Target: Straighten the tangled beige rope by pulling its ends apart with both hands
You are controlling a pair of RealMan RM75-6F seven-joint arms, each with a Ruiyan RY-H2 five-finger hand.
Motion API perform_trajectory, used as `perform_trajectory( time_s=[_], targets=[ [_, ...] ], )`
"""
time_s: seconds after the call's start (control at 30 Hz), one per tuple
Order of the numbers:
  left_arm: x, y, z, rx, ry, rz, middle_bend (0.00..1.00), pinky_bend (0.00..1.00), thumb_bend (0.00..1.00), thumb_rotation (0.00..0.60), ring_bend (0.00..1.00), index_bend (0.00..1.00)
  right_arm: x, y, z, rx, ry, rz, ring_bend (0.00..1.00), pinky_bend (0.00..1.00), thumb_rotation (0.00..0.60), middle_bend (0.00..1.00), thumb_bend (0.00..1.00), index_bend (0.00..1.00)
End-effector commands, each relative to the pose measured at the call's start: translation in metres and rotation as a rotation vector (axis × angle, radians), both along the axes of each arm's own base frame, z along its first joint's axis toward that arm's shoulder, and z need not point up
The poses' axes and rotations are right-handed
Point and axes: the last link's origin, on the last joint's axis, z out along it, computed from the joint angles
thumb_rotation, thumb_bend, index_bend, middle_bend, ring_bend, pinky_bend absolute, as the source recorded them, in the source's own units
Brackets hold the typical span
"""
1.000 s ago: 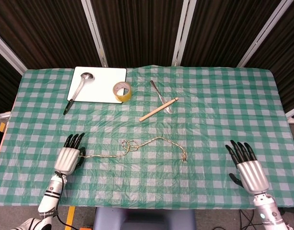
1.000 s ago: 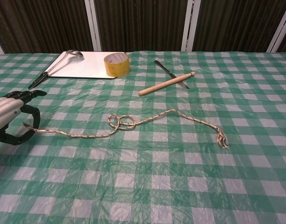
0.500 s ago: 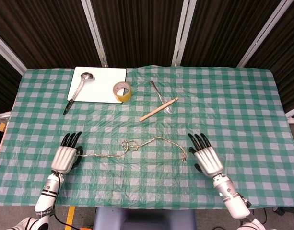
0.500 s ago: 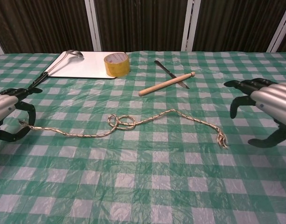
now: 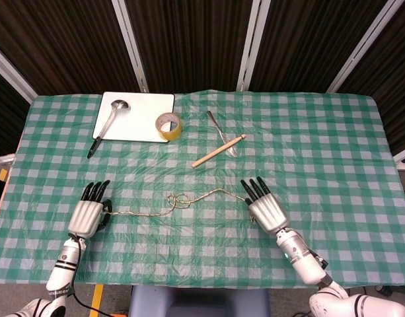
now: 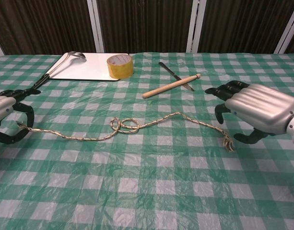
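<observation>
The beige rope lies across the checked cloth, with a loose knot left of its middle. My left hand is at the rope's left end and pinches it between thumb and curled fingers. My right hand hovers just over the frayed right end, fingers arched and apart, holding nothing. In the head view this hand only partly hides that end.
At the back left a white board carries a metal ladle. A yellow tape roll stands beside it. A wooden stick crosses a knife behind the rope.
My right hand has swept in from the right edge to just over the rope's frayed end. My left hand has drawn slightly left, taking the rope's left end with it.
</observation>
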Motion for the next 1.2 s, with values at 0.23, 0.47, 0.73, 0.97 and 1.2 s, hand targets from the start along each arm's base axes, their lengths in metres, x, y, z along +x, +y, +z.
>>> perform_trajectory(
  time_s=[0.23,0.47,0.73,0.97,1.2],
  targets=[
    [-0.003,0.002,-0.001,0.001,0.007,0.010,0.03,0.07,0.53,0.600,0.00,0.64,-0.002,-0.003,-0.016,0.041,0.051,0.022,0.00,0.00,0.600,0.00,0.40,0.52],
    [-0.003,0.003,0.000,0.003,0.003,0.010,0.03,0.07,0.53,0.600,0.00,0.64,-0.003,-0.004,-0.017,0.039,0.064,0.017,0.00,0.00,0.600,0.00,0.41,0.54],
    [-0.004,0.004,0.000,0.000,0.004,0.015,0.03,0.07,0.53,0.600,0.00,0.64,-0.009,-0.006,-0.013,0.033,0.097,0.005,0.00,0.00,0.600,0.00,0.41,0.54],
    [-0.004,0.005,-0.001,-0.001,0.003,0.019,0.03,0.07,0.53,0.600,0.00,0.64,-0.008,-0.007,-0.016,0.035,0.110,-0.001,0.00,0.00,0.600,0.00,0.42,0.57],
    [-0.005,0.006,-0.001,-0.002,0.002,0.021,0.03,0.07,0.53,0.600,0.00,0.64,-0.010,-0.007,-0.019,0.034,0.124,-0.004,0.00,0.00,0.600,0.00,0.49,0.63]
  ],
)
